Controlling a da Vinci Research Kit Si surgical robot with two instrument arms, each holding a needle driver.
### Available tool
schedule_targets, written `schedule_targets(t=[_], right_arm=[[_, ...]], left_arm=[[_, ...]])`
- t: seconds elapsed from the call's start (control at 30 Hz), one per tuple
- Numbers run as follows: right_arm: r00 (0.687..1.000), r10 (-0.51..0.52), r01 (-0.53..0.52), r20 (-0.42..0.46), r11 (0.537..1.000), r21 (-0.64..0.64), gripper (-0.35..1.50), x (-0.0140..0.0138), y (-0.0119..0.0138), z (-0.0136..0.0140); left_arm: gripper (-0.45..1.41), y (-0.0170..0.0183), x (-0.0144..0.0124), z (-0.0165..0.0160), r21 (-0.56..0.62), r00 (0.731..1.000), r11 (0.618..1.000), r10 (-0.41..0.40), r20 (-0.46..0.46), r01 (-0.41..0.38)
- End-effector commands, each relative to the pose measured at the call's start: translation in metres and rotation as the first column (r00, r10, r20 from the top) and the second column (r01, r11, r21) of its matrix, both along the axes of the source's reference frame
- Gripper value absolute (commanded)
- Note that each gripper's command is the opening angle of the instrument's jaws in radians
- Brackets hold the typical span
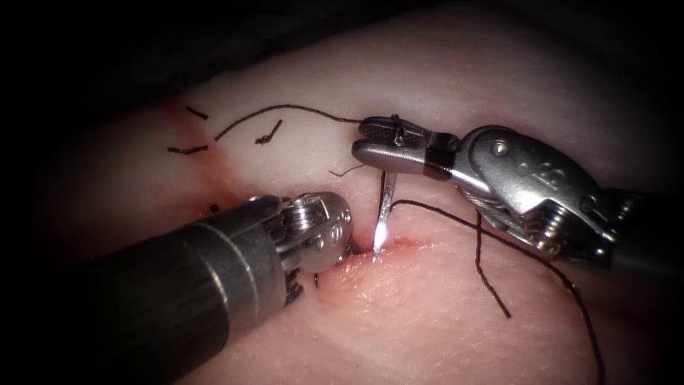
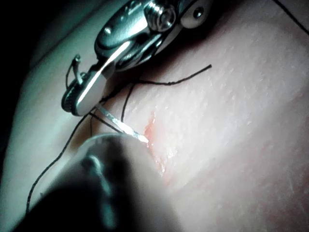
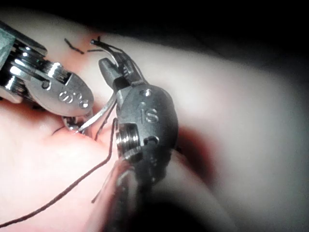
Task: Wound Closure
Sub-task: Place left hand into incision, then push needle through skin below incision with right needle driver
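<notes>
The tissue [image 1: 456,314] is pale pink, whiter on its far side, with a red-stained cut [image 1: 388,246]. The needle [image 1: 385,210] is bright silver. The thread [image 1: 499,242] and the cut ends of thread [image 1: 189,150] at far left are dark brown. Both hands, left [image 1: 345,249] and right [image 1: 367,139], are shiny grey metal.

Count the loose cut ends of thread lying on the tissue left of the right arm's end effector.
4 short pieces on the tissue: one farthest up-left, one below it, a curled one further right, a thin one beside the right end effector. More may hide beneath the left tool.
</notes>
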State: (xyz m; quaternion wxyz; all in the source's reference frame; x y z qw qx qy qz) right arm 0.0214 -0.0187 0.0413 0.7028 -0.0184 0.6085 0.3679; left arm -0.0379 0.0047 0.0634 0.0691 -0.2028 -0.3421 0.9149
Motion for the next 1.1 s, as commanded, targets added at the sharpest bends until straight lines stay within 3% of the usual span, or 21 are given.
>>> schedule_targets(t=[0.03, 0.13, 0.33, 0.67, 0.83, 1.1], right_arm=[[1.000, -0.001, 0.001, 0.000, 1.000, -0.013, -0.35, 0.0012, 0.0004, 0.0006], [1.000, -0.009, 0.010, 0.018, 0.999, -0.051, -0.35, 0.0012, -0.0003, 0.0015], [0.999, -0.011, 0.015, 0.047, 0.995, -0.094, -0.35, 0.0010, -0.0004, 0.0025], [0.995, -0.066, 0.075, 0.078, 0.989, -0.127, -0.35, 0.0016, -0.0034, 0.0031], [0.981, -0.135, 0.159, 0.138, 0.970, -0.185, -0.35, 0.0014, -0.0058, 0.0035], [0.957, -0.193, 0.245, 0.214, 0.937, -0.251, -0.35, 0.0010, -0.0073, 0.0039]], left_arm=[[0.10, 0.0010, -0.0006, 0.0001, -0.004, 1.000, 1.000, -0.001, 0.002, 0.001], [0.26, 0.0010, -0.0007, 0.0000, -0.004, 1.000, 1.000, -0.003, 0.004, 0.003], [0.32, 0.0009, -0.0007, -0.0002, -0.005, 1.000, 1.000, -0.012, 0.008, 0.012], [0.31, 0.0010, -0.0006, -0.0007, 0.005, 1.000, 1.000, -0.027, 0.007, 0.027], [0.29, 0.0011, -0.0006, -0.0007, 0.008, 1.000, 1.000, -0.026, 0.009, 0.026], [0.27, 0.0010, -0.0006, -0.0009, 0.009, 1.000, 1.000, -0.025, 0.010, 0.025]])
